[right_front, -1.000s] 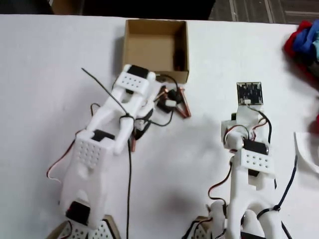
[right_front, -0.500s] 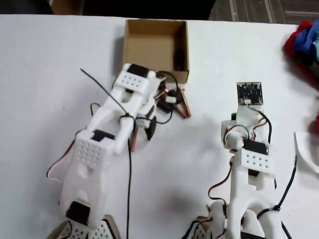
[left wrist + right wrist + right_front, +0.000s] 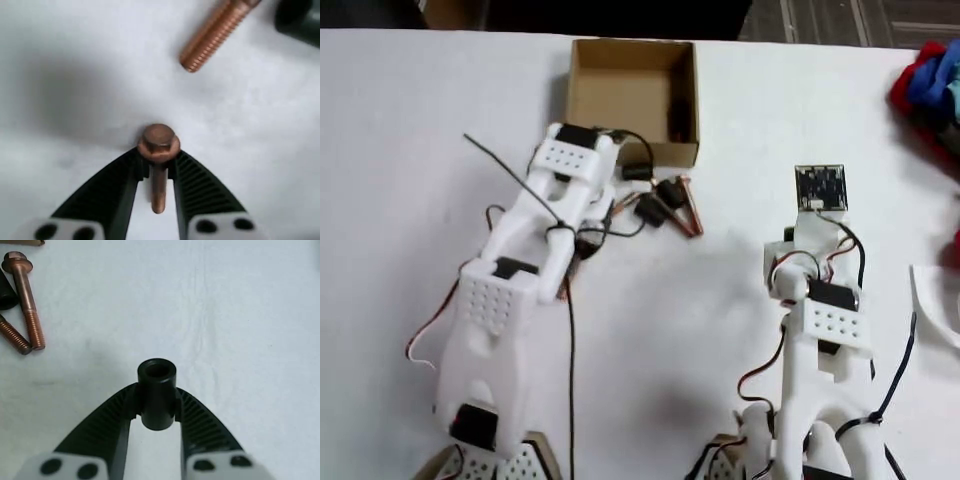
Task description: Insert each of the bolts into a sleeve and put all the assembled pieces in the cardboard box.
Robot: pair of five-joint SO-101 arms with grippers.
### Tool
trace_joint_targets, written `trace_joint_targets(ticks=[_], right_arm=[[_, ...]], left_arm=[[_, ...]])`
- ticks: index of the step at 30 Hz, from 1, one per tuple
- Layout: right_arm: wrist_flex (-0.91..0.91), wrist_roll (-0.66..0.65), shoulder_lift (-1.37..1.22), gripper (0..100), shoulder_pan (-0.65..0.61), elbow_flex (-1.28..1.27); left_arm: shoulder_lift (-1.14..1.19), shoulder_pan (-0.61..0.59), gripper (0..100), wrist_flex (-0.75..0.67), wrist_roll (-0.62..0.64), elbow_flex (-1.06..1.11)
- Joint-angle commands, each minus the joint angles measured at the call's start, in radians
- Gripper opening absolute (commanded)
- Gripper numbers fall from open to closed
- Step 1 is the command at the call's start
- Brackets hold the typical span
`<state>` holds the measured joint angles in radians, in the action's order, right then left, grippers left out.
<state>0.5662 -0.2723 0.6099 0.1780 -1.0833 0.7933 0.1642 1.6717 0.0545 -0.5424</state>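
Clamping a copper bolt (image 3: 158, 142), the left gripper (image 3: 158, 162) stands narrow; the right gripper (image 3: 157, 405) pinches a sleeve (image 3: 157, 385).

Bright, even light falls on the white table (image 3: 380, 120), casting only soft, diffuse grey shadows.

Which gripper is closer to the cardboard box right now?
Left. The left gripper, shut on a bolt, is by the near wall of the cardboard box; the right gripper, holding a sleeve, sits well off to the box's right.
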Motion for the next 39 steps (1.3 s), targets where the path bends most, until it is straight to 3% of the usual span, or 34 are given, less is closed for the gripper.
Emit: trace_joint_targets(ticks=[1, 6, 13, 18, 24, 28, 34, 39], right_arm=[[-0.019, 0.0, 0.051, 2.2, 0.007, 0.046], [-0.019, 0.0, 0.051, 2.2, 0.007, 0.046], [-0.019, 0.0, 0.051, 2.2, 0.007, 0.046], [-0.016, 0.0, 0.051, 2.2, 0.007, 0.046], [-0.01, 0.005, 0.059, 2.2, 0.004, 0.04], [0.031, 0.005, 0.17, 2.2, 0.004, 0.005], [0.045, 0.005, 0.503, 2.2, -0.105, -0.198], [0.045, 0.005, 0.768, 2.2, -0.205, -0.342]], left_arm=[[0.014, -0.015, 4, -0.006, 0.006, -0.035], [0.068, -0.026, 4, -0.005, 0.005, -0.035], [0.075, -0.018, 3, 0.011, -0.137, -0.036], [0.057, -0.021, 3, 0.098, -0.14, -0.168], [-0.212, -0.017, 3, 0.106, -0.199, -0.321], [-0.431, -0.017, 3, 0.066, -0.209, -0.294], [-0.764, 0.035, 3, -0.109, -0.124, 0.025], [-1.209, 0.144, 2, -0.519, -0.13, 0.67]])
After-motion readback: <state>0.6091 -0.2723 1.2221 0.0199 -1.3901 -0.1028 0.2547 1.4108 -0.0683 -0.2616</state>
